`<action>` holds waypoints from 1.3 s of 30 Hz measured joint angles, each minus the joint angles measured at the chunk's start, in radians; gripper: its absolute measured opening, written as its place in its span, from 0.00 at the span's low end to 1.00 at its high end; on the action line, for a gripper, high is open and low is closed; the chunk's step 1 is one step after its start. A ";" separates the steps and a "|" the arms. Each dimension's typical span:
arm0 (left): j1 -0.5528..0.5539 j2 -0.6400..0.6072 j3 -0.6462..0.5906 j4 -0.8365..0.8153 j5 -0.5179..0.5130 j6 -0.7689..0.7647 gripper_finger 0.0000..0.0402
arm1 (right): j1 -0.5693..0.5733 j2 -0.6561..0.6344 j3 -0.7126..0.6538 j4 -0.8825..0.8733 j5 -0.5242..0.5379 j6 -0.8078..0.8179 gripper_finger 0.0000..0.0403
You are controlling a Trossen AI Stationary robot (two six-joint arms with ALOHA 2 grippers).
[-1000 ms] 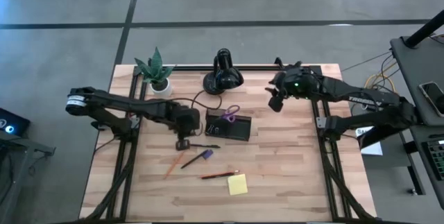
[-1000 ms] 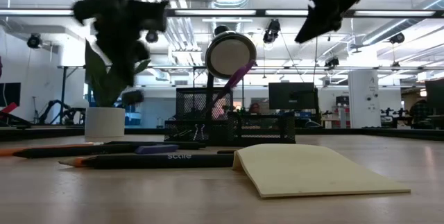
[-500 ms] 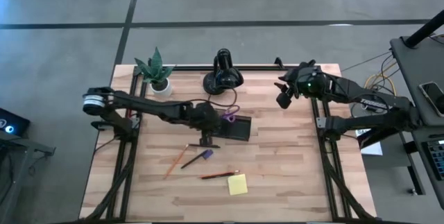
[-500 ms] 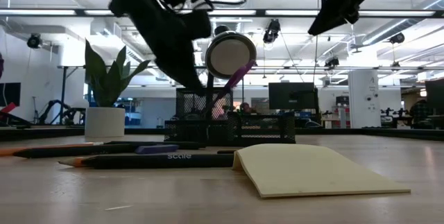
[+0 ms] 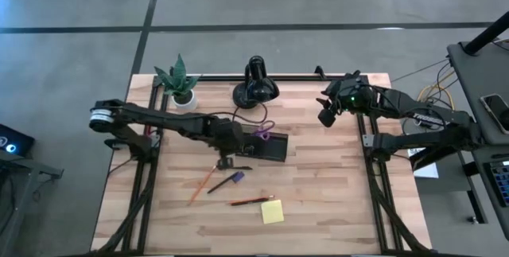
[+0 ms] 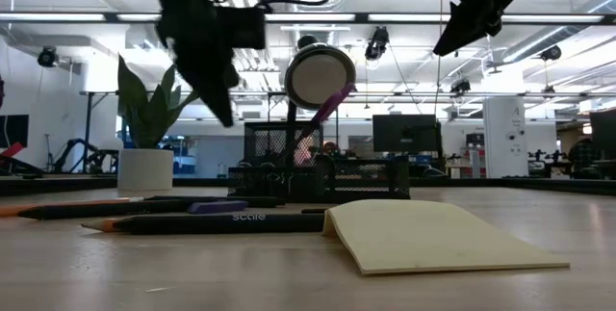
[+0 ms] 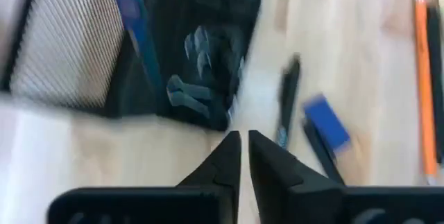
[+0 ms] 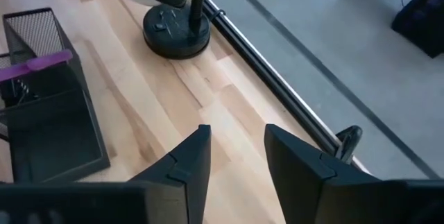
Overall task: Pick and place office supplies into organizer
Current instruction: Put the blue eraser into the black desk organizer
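1. We found the left pincer (image 5: 225, 161) hovering just beside the organizer (image 5: 262, 146), off the end away from the right arm – its fingers (image 7: 225, 160) nearly closed, a thin gap between them, nothing held.
2. The right pincer (image 5: 324, 117) hung well apart from the organizer, near the worktop (image 5: 318, 201) corner beyond the lamp (image 5: 255, 84); its fingers stood apart and empty.
3. The purple-handled scissors (image 5: 265, 130) stood in the organizer.
4. A purple-tipped pen (image 5: 226, 181), two orange pencils (image 5: 200, 187) and the yellow sticky-note pad (image 5: 272, 212) lay on the worktop near the organizer – on the side away from the lamp.
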State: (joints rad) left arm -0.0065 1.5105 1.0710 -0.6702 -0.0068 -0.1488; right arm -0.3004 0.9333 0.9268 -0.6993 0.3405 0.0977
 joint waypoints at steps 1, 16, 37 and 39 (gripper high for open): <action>-0.002 -0.011 0.000 -0.005 0.003 -0.029 0.08 | 0.000 0.000 0.000 0.002 0.000 -0.001 0.33; -0.018 -0.026 0.001 -0.031 -0.034 -0.212 0.38 | 0.002 0.055 -0.010 0.009 -0.062 0.057 0.37; -0.250 0.226 0.122 0.166 -0.181 -0.566 0.38 | 0.009 0.026 -0.011 -0.139 -0.163 -0.053 0.37; -0.272 0.275 0.169 0.106 -0.173 -0.611 0.38 | 0.018 0.005 -0.011 -0.163 -0.165 -0.053 0.37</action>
State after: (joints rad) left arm -0.2783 1.7853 1.2403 -0.5644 -0.1801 -0.7594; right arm -0.2821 0.9381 0.9160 -0.8620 0.1753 0.0448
